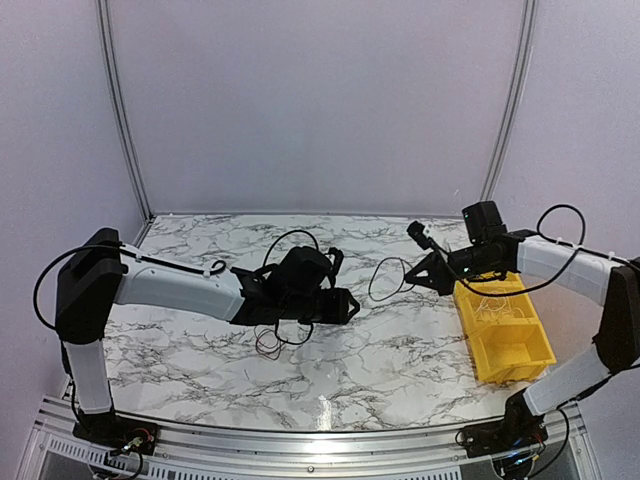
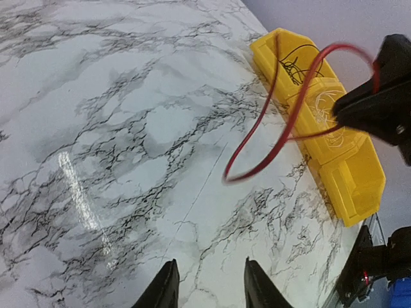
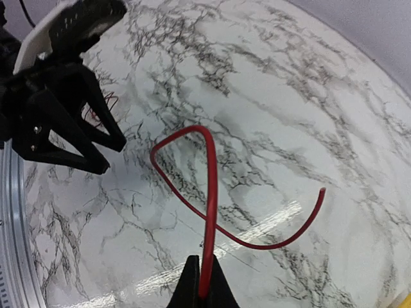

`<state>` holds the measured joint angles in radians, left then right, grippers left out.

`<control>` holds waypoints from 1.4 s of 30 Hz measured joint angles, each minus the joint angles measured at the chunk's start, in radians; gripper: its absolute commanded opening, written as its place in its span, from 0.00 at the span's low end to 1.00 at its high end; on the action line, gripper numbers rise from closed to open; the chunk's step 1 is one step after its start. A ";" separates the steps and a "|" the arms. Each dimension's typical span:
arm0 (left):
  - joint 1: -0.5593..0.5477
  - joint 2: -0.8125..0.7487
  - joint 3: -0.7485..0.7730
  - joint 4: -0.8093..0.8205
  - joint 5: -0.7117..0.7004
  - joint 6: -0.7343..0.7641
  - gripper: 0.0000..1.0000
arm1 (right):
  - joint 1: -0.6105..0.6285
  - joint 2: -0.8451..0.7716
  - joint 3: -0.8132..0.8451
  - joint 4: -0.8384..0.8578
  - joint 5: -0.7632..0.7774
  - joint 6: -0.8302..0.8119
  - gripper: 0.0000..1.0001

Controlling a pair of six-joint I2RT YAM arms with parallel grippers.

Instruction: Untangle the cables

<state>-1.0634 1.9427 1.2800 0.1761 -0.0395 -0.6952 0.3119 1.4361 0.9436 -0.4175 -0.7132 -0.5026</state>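
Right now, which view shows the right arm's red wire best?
The right wrist view: the red wire runs whole from the shut jaws to its free end. The left wrist view blurs it; the top view shows a thin dark loop.

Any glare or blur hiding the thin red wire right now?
Left wrist: the thin red wire looks soft and smeared; a glare streak marks the white marble tabletop, clear of it. Right wrist: wire sharp, though a glare band runs along its lower curve. Top external: wire only a faint dark loop, no glare there.
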 measured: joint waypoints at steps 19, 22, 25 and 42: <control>0.051 -0.216 0.002 -0.343 -0.142 0.435 0.55 | -0.223 -0.423 0.259 -0.630 0.366 -0.399 0.00; 0.066 -0.264 -0.053 -0.346 -0.162 0.446 0.55 | -0.224 -0.429 0.273 -0.747 0.484 -0.457 0.00; 0.069 -0.267 -0.060 -0.350 -0.165 0.445 0.56 | -0.224 -0.428 0.272 -0.842 0.599 -0.495 0.00; 0.003 -0.322 -0.060 -0.369 -0.223 0.497 0.58 | -0.224 -0.383 0.019 -0.930 1.045 -0.582 0.54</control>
<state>-1.0599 1.6211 1.2205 -0.1928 -0.2626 -0.1986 0.0883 1.0534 0.9630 -1.3479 0.3317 -1.0843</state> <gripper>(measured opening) 0.581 0.519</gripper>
